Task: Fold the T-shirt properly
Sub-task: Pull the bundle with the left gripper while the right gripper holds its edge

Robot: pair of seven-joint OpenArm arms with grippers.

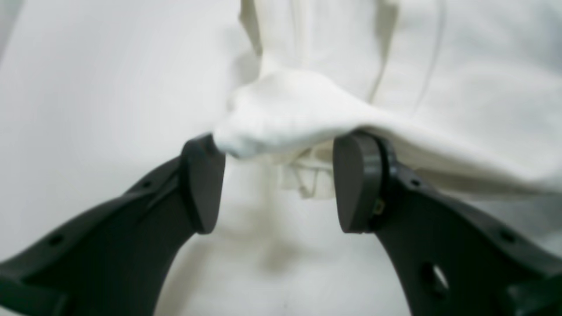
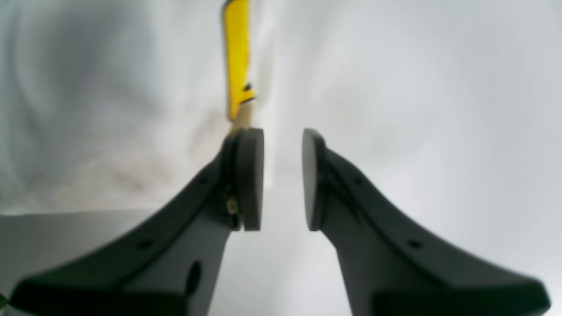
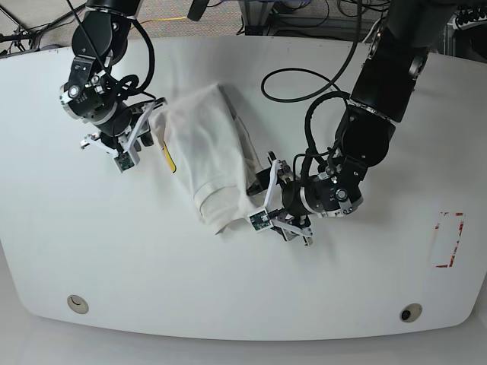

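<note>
The white T-shirt point(image 3: 204, 148) lies bunched and partly folded on the table's middle left, a yellow strip of print point(image 3: 169, 160) showing at its left edge. My left gripper point(image 3: 257, 190) sits at the shirt's lower right corner. In the left wrist view, the left gripper point(image 1: 279, 184) has its jaws wide apart. A raised bunch of T-shirt fabric point(image 1: 285, 109) lies across the tips and drapes over the right finger point(image 1: 355, 184). My right gripper point(image 3: 152, 129) is at the shirt's left edge. Close up, the right gripper point(image 2: 282, 180) shows a narrow gap, with T-shirt cloth point(image 2: 109, 131) and yellow print point(image 2: 237, 57) just beyond.
The white table point(image 3: 114, 251) spreads around the shirt. A red-outlined rectangle point(image 3: 447, 239) is marked near its right edge. Two round fittings point(image 3: 76, 304) point(image 3: 411, 312) sit along the front edge. A black cable point(image 3: 304, 72) loops over the table behind the left arm.
</note>
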